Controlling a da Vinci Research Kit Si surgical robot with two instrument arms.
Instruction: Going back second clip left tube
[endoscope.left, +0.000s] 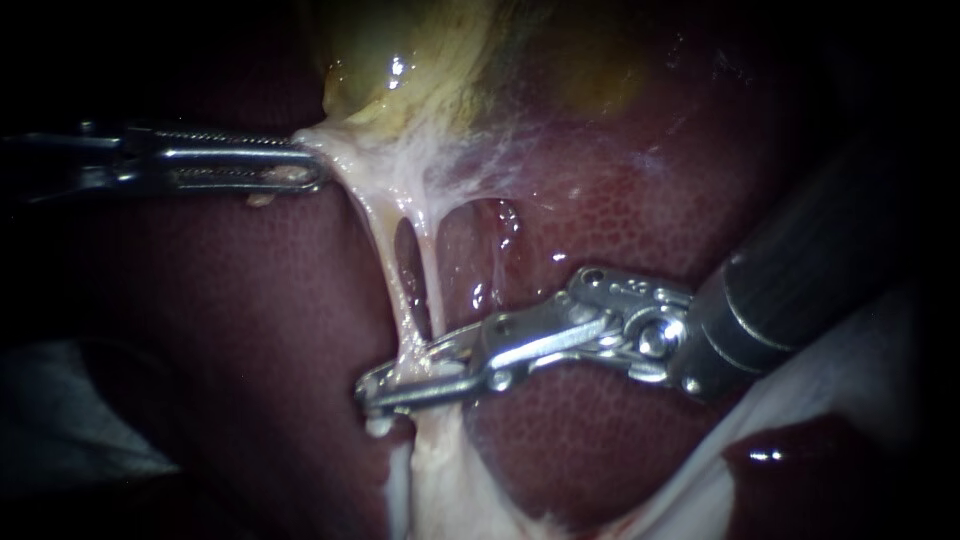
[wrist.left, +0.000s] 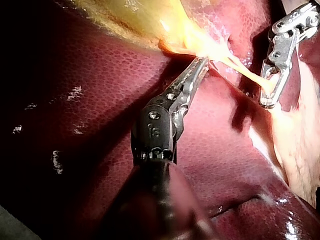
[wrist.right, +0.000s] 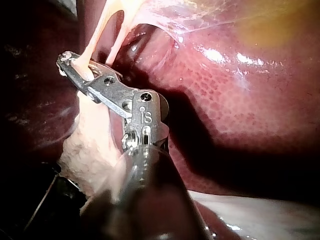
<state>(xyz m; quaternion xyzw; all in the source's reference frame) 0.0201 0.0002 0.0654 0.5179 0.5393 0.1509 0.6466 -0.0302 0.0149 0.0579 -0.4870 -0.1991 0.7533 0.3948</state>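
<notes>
Straddling the left tube (endoscope.left: 372, 245) low down, my right instrument (endoscope.left: 405, 385) held its jaws slightly apart around it, while my left instrument's (endoscope.left: 316, 167) jaws gripped pale tissue under the gallbladder (endoscope.left: 400, 50). Soft, slick and thin, the tube seemed easily torn, so it was best held broadly.

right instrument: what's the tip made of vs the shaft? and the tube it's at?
Right instrument tip: looks like bare polished metal, silvery, with bright glints and visible pins. Its shaft: a dark matte sleeve with no glints, probably plastic or a coating; the look leaves it open. Tube: soft wet tissue, pale and glossy, stretched into a thin strand.
</notes>
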